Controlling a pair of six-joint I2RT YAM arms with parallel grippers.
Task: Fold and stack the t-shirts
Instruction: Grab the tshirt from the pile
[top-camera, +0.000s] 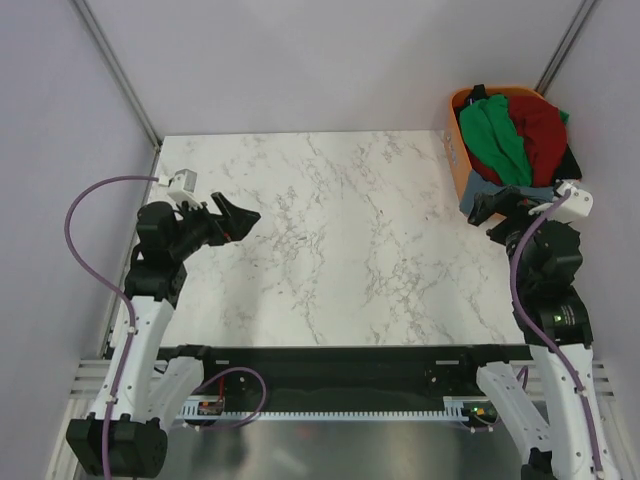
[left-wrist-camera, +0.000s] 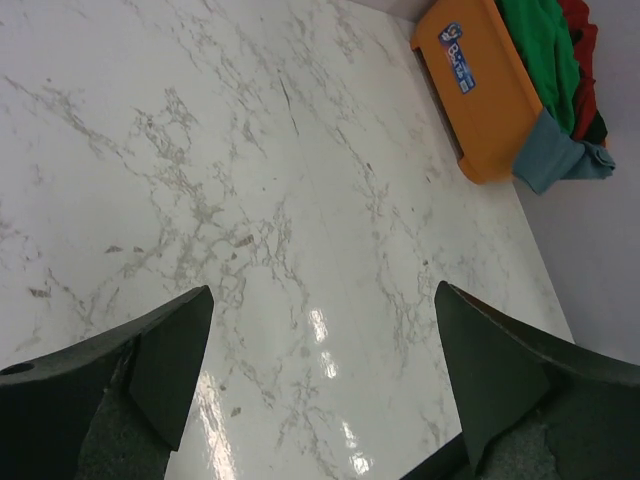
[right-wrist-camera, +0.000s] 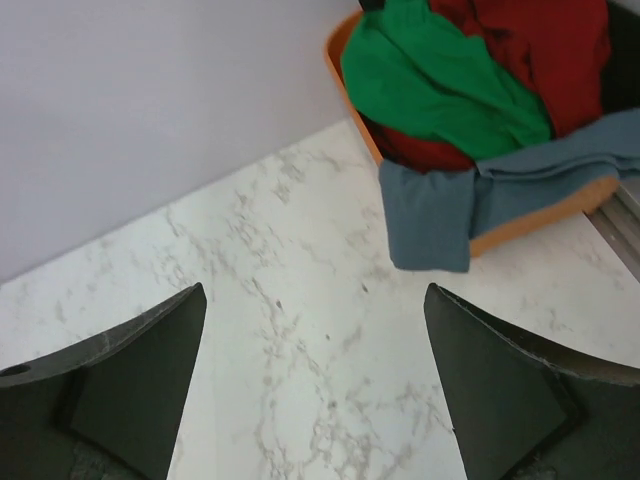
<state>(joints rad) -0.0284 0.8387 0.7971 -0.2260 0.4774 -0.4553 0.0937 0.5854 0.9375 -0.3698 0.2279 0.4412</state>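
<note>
The left end effector (left-wrist-camera: 322, 300) hangs spread wide above the marble tabletop (top-camera: 350, 260), gripping nothing; the right end effector (right-wrist-camera: 315, 300) is equally released and empty, near the orange basket (right-wrist-camera: 530, 225); the t-shirts (right-wrist-camera: 440, 90) lie heaped inside it, the grey-blue t-shirt (right-wrist-camera: 430, 215) draped over its rim.

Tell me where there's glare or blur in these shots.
Left wrist view: white glare streaks on the marble table, between the dark, soft-edged fingers of the left pincer. Right wrist view: even light, no glare, green t-shirt slightly blurred. Top external view: soft, even light, everything in focus.
</note>
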